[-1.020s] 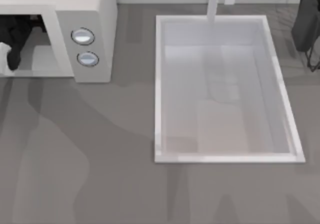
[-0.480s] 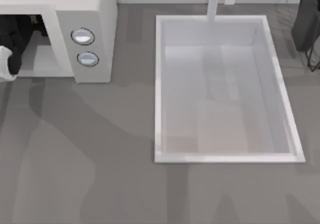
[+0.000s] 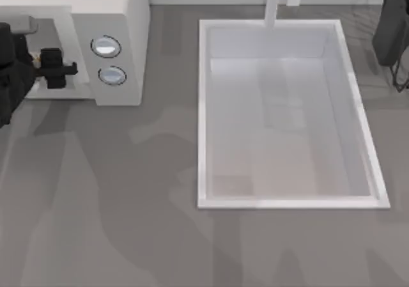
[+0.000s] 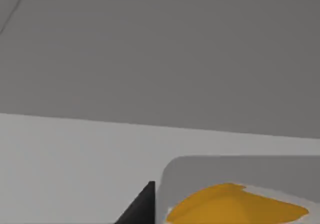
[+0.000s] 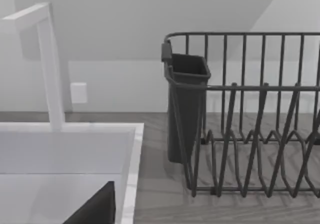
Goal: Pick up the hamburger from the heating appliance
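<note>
The left arm (image 3: 13,69) is matte black and blocky, ending in a squared black tool (image 3: 56,68).

No readable text anywhere: the heating appliance (image 3: 115,18) has blank panel faces, its two knobs (image 3: 106,46) carry no numbers or marks, and the sink basin (image 3: 204,108) and dish rack (image 5: 250,134) bear no labels.

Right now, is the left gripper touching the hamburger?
Yes. In the left wrist view the hamburger sits beside a dark fingertip, right up against it. The top view shows the left gripper at the heating appliance.
</note>
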